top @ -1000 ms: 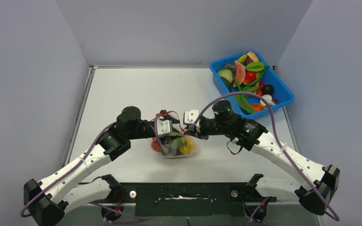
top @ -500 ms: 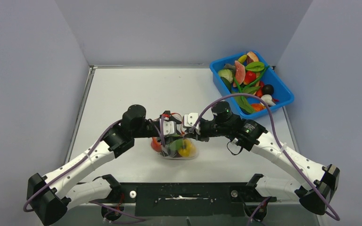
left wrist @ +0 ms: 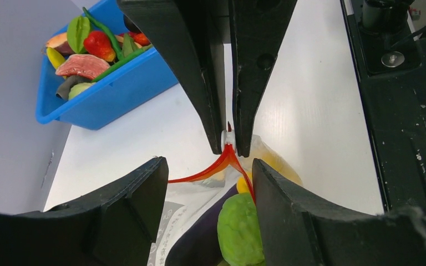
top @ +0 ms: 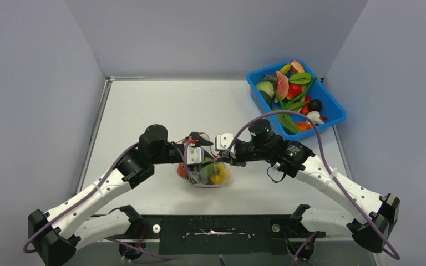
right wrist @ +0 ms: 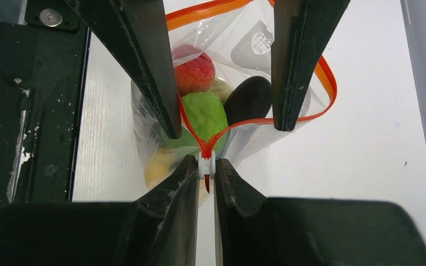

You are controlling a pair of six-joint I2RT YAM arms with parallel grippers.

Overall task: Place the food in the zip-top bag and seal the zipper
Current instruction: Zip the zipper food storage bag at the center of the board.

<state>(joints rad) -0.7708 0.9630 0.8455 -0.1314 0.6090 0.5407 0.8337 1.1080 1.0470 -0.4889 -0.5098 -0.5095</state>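
Several toy foods (right wrist: pixel 202 113) already sit inside the zip-top bag (top: pixel 208 176), which lies on the counter (top: pixel 144 111), well apart from the blue tub (top: pixel 327 123). My right gripper (right wrist: pixel 204 166) is clamped on the white slider (right wrist: pixel 206 163) at one end of the bag's zipper (right wrist: pixel 329 76). My left gripper (left wrist: pixel 208 172) straddles the bag's mouth, jaws apart. The zipper gapes open, so sealing is left.

No legible txt, brand or no. is found in any view. Small grey print (left wrist: pixel 163 235) is seen on the bag (left wrist: pixel 184 206) in the left wrist view, too blurred to be read. A round grey mark (right wrist: pixel 259 41) printed on the bag is shown in the right wrist view, also unreadable.
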